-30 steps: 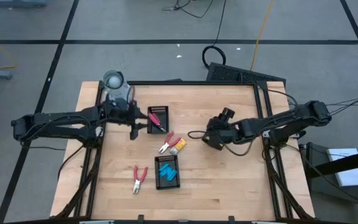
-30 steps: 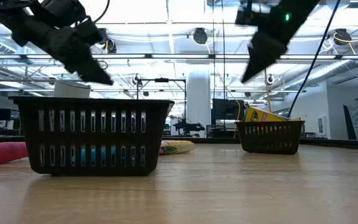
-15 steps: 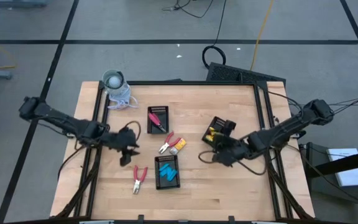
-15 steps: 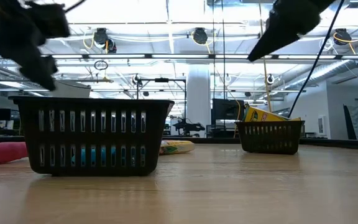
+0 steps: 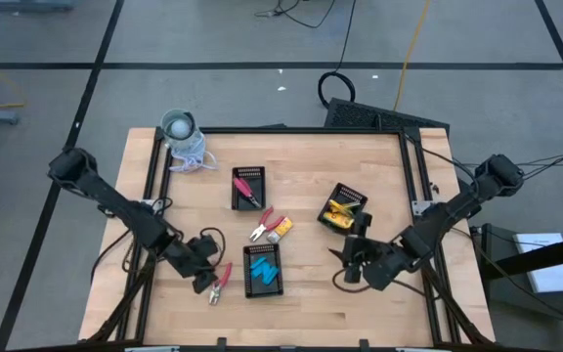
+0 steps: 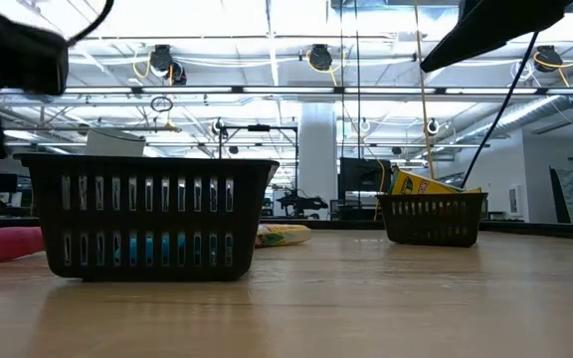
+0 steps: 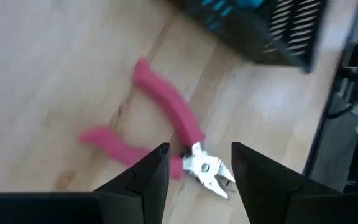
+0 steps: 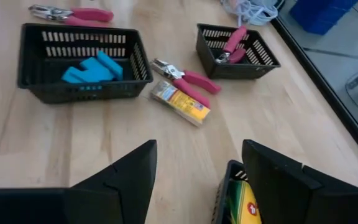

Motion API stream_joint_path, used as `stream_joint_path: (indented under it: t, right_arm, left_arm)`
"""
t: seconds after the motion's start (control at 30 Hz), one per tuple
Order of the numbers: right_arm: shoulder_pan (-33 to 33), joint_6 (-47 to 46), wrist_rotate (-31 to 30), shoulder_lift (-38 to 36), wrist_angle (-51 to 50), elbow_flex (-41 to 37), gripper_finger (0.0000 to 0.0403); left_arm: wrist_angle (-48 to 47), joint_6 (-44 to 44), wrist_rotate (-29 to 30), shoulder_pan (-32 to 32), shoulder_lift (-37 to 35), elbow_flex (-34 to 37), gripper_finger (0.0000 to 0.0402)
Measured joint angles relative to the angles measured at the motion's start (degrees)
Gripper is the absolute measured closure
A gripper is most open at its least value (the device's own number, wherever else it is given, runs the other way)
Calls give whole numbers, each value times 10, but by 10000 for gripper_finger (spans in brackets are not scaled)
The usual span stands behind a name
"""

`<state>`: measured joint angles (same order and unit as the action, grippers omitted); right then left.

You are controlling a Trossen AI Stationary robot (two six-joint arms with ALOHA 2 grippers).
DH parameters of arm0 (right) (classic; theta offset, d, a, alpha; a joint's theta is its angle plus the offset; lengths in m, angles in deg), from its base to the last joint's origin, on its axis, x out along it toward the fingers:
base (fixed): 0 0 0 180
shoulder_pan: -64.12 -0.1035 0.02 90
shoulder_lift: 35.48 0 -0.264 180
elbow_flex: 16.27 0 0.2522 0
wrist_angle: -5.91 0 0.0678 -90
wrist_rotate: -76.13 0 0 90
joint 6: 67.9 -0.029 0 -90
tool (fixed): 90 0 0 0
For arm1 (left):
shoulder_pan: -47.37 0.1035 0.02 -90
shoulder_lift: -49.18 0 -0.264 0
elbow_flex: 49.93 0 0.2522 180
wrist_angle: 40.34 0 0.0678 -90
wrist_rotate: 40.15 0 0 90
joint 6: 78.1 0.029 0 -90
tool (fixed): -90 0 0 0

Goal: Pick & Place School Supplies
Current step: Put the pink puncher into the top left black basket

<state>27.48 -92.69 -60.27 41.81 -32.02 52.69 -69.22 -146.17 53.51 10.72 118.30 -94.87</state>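
Red-handled pliers (image 7: 166,121) lie flat on the table near the front left, also seen in the high view (image 5: 220,282). My left gripper (image 7: 199,152) hovers open just over their metal nose, a finger on either side, touching nothing. My right gripper (image 5: 350,264) hangs open and empty above the table right of centre. Three black trays hold supplies: red pliers (image 5: 247,188), blue pieces (image 5: 264,271) and yellow blocks (image 5: 345,208). Another pair of pliers (image 8: 185,78) and a yellow block (image 8: 179,102) lie loose between the trays.
A grey-white round cup (image 5: 179,127) with a cord bundle stands at the far left corner. The table's black frame rail (image 5: 413,186) runs along the right side. Bare wood (image 5: 311,313) shows along the near edge.
My left gripper has swung from beside the far tray with red pliers toward the table's near edge, sinking and rolling about its own line, and now hangs over the loose pliers. My right gripper has drawn back from over the yellow-block tray toward the near edge, uncovering that tray.
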Motion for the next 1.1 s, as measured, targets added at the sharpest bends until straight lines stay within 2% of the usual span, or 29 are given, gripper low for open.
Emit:
stream_joint_path:
  t: [0.13,0.43,0.83,1.1]
  right_arm:
    - [-19,5,9,0,-4,0,174]
    - [-48,6,15,0,-15,0,175]
    - [-59,6,15,0,-28,0,176]
    - [-58,6,12,0,-28,0,177]
  left_arm:
    - [-7,-66,-32,0,22,0,224]
    - [-43,-135,-15,17,23,0,224]
    - [-34,-157,-83,46,88,1,224]
    - [3,-180,-91,49,123,-2,228]
